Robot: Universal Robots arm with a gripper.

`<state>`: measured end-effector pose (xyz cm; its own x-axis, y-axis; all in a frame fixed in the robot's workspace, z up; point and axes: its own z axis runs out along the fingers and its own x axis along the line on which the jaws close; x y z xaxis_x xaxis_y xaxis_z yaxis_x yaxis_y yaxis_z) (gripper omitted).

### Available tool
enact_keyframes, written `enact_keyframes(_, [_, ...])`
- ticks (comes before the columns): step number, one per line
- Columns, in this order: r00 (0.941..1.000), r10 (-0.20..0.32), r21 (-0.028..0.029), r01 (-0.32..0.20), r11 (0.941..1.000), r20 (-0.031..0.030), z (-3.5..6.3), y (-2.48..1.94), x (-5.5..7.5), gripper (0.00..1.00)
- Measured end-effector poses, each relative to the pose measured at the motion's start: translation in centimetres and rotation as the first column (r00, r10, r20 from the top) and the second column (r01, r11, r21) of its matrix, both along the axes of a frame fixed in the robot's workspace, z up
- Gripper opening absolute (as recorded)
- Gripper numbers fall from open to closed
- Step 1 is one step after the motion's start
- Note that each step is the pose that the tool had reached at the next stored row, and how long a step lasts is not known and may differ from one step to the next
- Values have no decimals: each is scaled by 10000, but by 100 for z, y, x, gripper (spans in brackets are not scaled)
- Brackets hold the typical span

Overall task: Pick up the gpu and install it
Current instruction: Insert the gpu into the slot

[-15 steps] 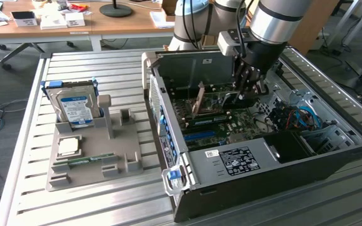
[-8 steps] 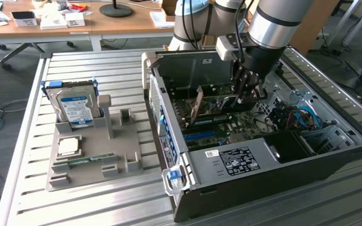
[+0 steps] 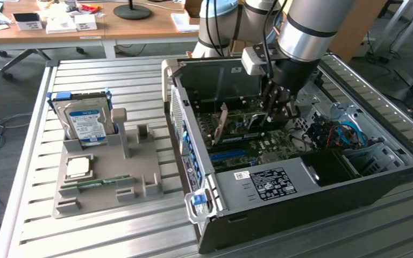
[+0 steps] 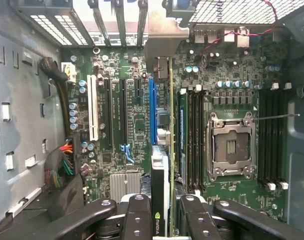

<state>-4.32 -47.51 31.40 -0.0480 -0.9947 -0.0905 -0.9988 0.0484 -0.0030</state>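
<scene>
The gpu (image 4: 159, 170) is seen edge-on in the wrist view, a thin card with a green logo on its near end. Its silver bracket (image 4: 164, 42) lies at the rear slot openings of the case. My gripper (image 4: 161, 217) is shut on it, one black finger (image 4: 137, 215) on each side. The card stands upright over the motherboard, off to one side of the blue expansion slot (image 4: 152, 110); I cannot tell if it is seated. In the exterior view my gripper (image 3: 278, 114) reaches down into the open computer case (image 3: 378, 177), holding the gpu (image 3: 246, 124) on edge.
A CPU socket (image 4: 230, 145) and memory slots (image 4: 191, 135) lie beside the card. Cables (image 4: 64, 165) run along the case wall. Outside the case, a grey fixture (image 3: 142, 161) holds a hard drive (image 3: 84, 121), a processor (image 3: 77, 166) and a memory stick (image 3: 102, 183).
</scene>
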Motion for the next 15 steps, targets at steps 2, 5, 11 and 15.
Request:
enact_keyframes(2, [10000, 0, 0, 0, 10000, 0, 0, 0, 0, 27])
enact_keyframes(5, [10000, -3, 7, 3, 10000, 14, -18, 1, -11, 27])
enact_keyframes(11, [9999, 1, 3, -1, 10000, 111, -114, 0, -63, 27])
enact_keyframes(15, [9999, 1, 2, -1, 10000, 119, -136, 0, -84, 27])
